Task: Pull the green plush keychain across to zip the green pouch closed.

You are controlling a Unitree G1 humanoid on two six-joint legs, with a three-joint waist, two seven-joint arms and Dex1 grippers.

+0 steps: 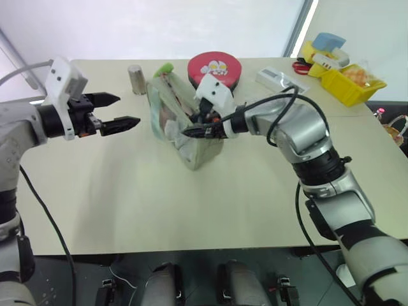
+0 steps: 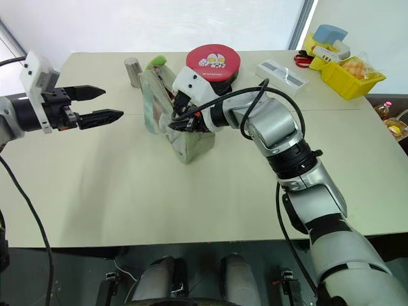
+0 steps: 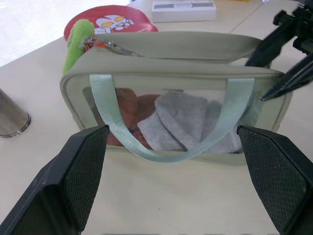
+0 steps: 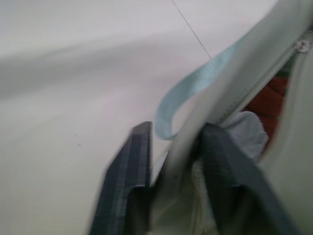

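Right gripper point(image 2: 175, 123) is closing on the near end of the green pouch point(image 1: 185, 127), one black finger outside the fabric wall and the other inside the mouth, as the right wrist view shows, with the wall between them, not yet pinched. Left gripper point(image 1: 118, 109) hangs above the table point(image 1: 127, 197) toward the left edge, jaws spread wide and holding nothing, aimed at the pouch's clear window side, and well apart from it.

Biggest item out there is the table, a pale beige top. On it, close to the middle and nearer the far edge, stands the green pouch, upright on its base, long axis running from far to near. Its clear panel faces the left gripper, and through it you can see grey and red cloth. A light-green strap loop point(image 3: 161, 147) droops across that panel. The top zip lies open.

Behind the pouch, touching or nearly so, sits a round red tin point(image 1: 213, 67). Over at the far right corner is a yellow basket point(image 1: 347, 80), with a white flat box point(image 1: 280, 79) between it and the tin. A small metal cup point(image 1: 136, 79) stands just left of the pouch's far end.

Smallest of all, the green plush keychain point(image 3: 76, 46) sits at the pouch's far end, hanging off the zip by a short chain point(image 3: 115, 45).
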